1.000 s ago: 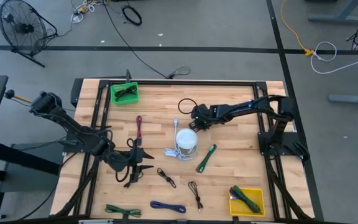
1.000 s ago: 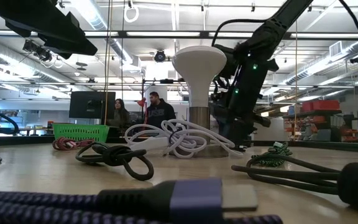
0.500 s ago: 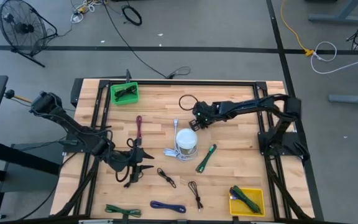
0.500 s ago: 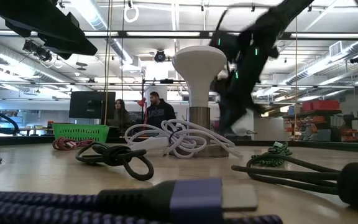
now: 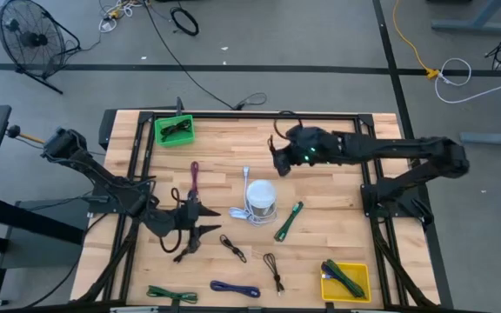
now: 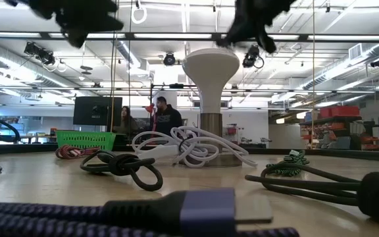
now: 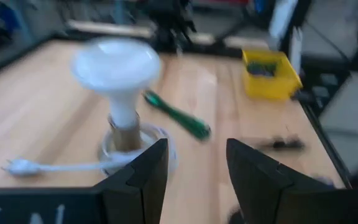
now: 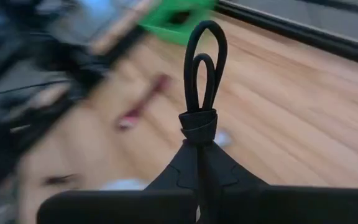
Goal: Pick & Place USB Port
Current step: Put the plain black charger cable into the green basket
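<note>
A bundled black USB cable (image 8: pixel 199 74) is up in the air over the table's far middle, with my right gripper (image 8: pixel 197 152) shut on it. From above, that cable (image 5: pixel 283 117) shows as a loop beside my right gripper (image 5: pixel 279 139). My left gripper (image 7: pixel 194 180) stands open and empty over the table's near left (image 5: pixel 197 222), facing a white lamp (image 7: pixel 117 68). A green bin (image 5: pixel 174 129) at the far left holds a black cable. A yellow bin (image 5: pixel 346 280) at the near right holds a green one. My right gripper pinches the cable between its two fingers just below the wrapped waist (image 8: pixel 197 127) of the bundle. Two loops (image 8: pixel 204 43) stand out past the fingertips. The bundle is lifted clear of the table; the fingers hide whatever of it lies behind them.
The white lamp (image 5: pixel 261 198) stands mid-table with a white cord (image 5: pixel 240 211) coiled at its foot. Loose cables lie about: red (image 5: pixel 194 178), green (image 5: pixel 288 220), black (image 5: pixel 231 248), blue (image 5: pixel 235 287) and another green (image 5: pixel 170 294). People stand in the room beyond (image 6: pixel 166 115).
My right gripper has risen from beside the lamp and gone toward the table's far edge, taking the black cable off the wood where its loop lay. My left arm has also moved up a little.
</note>
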You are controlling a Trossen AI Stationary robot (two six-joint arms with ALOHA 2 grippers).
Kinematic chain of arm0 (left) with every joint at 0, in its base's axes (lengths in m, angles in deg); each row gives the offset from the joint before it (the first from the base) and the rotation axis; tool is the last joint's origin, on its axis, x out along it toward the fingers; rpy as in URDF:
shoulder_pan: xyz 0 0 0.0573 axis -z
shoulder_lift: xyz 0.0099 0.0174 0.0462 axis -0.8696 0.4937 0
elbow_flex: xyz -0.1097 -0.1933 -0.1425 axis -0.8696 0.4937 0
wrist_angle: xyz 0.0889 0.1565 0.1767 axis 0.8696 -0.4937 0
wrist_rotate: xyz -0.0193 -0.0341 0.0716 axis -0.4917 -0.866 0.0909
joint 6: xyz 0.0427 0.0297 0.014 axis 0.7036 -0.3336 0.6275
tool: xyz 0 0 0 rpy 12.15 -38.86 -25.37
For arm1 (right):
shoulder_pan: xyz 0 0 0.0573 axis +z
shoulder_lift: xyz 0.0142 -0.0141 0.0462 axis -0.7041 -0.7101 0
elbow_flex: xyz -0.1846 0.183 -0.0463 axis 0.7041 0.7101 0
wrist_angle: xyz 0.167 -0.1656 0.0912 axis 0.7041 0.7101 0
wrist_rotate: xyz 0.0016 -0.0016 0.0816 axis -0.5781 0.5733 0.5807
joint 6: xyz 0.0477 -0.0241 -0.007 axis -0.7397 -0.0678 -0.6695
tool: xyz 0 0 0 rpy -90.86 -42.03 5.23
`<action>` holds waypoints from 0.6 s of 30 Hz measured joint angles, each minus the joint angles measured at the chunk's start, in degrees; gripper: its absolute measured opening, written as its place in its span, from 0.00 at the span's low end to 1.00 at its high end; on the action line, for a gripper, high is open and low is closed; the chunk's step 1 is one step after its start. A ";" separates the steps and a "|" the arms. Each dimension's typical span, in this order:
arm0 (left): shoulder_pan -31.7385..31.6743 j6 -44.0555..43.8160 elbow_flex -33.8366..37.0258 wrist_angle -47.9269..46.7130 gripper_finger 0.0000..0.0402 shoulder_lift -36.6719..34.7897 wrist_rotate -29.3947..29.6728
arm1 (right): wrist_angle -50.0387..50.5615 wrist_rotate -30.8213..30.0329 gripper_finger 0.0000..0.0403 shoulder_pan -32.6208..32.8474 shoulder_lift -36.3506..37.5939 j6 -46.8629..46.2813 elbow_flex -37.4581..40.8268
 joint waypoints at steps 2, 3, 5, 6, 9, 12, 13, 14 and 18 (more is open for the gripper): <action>-0.61 1.71 0.00 4.18 0.42 0.01 1.90 | -1.44 0.13 0.00 3.04 1.15 0.98 -0.15; -1.04 2.81 -0.01 6.52 0.42 0.01 2.17 | -2.84 0.18 0.00 4.71 1.65 1.55 -0.16; -2.07 4.73 -0.02 11.80 0.42 0.01 2.23 | -6.20 -0.06 0.00 8.28 2.23 3.18 -0.18; -2.49 5.72 -0.04 14.67 0.42 0.01 2.21 | -7.88 -0.39 0.00 10.17 2.31 4.11 -0.25; -4.14 7.55 -0.07 22.00 0.42 0.01 -0.67 | -11.91 -2.19 0.00 15.45 2.00 6.82 -0.25; -6.29 7.68 -0.07 29.14 0.42 0.03 -7.69 | -14.33 -6.06 0.00 19.77 1.79 8.99 -0.25; -6.98 7.55 -0.07 31.31 0.42 0.08 -9.91 | -14.79 -7.59 0.00 21.07 1.79 9.44 -0.25; -7.67 7.29 -0.07 32.81 0.42 0.08 -11.83 | -15.29 -9.12 0.00 22.23 1.78 9.88 -0.25; -10.06 6.49 -0.07 37.24 0.42 0.14 -16.71 | -17.03 -13.66 0.00 26.45 1.76 11.59 -0.25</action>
